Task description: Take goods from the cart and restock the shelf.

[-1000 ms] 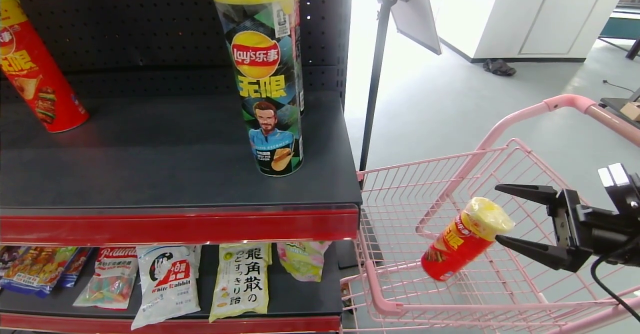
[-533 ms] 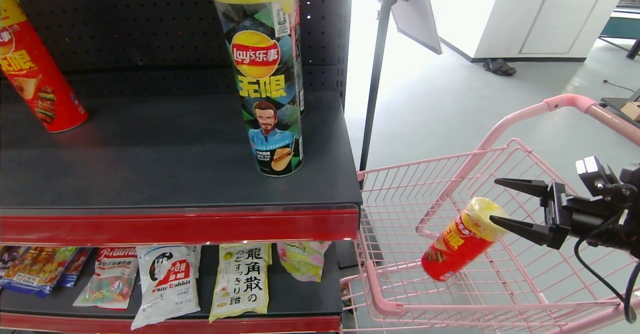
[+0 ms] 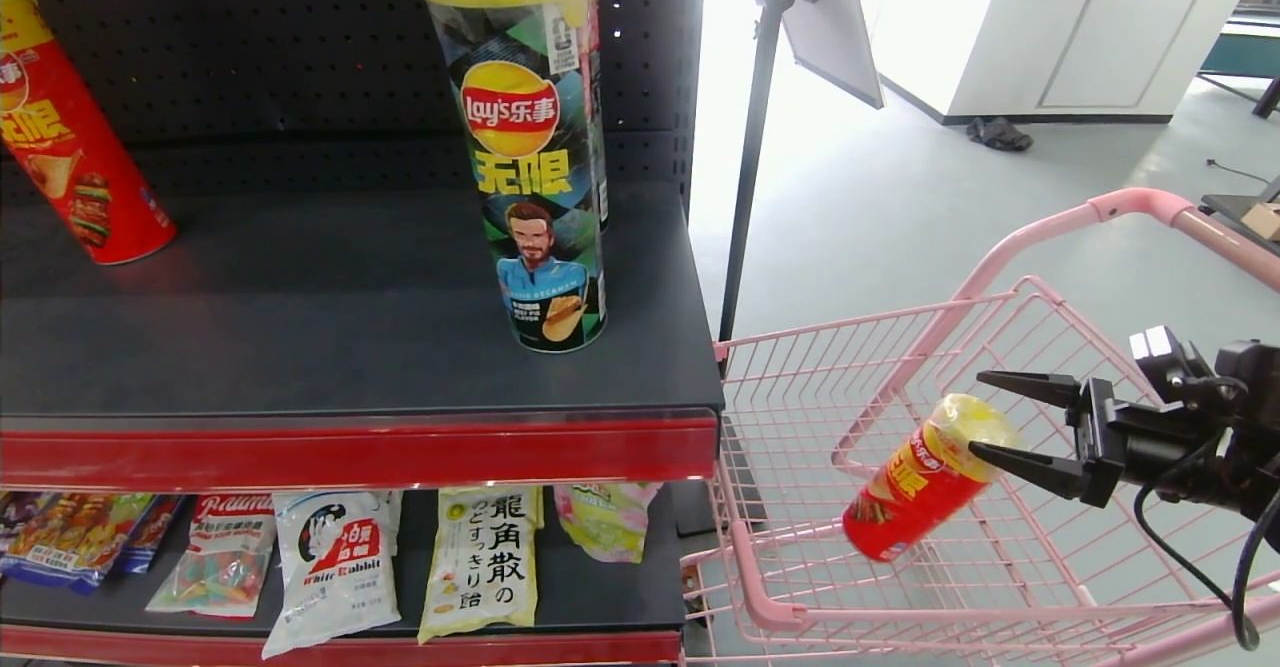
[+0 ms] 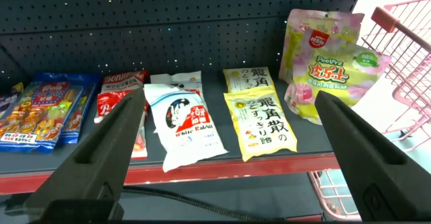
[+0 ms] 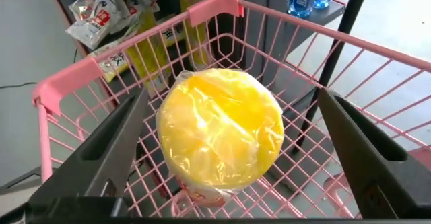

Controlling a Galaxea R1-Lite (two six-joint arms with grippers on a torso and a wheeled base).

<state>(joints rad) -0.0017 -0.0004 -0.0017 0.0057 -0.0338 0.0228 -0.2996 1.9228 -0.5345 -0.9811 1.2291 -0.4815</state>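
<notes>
Pink wire cart point(image 3: 1135, 204), cylindrical can point(image 3: 905, 497) (yellow-capped)

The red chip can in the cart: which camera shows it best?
The head view: the red chip can shows full length, leaning in the cart. The right wrist view gives its yellow lid end-on; the left wrist view faces bagged snacks.

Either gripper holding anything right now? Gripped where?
Nothing held. Right gripper open, fingers flanking the yellow-lidded end of the red can in the cart, clear of it. Left gripper open, empty.
</notes>
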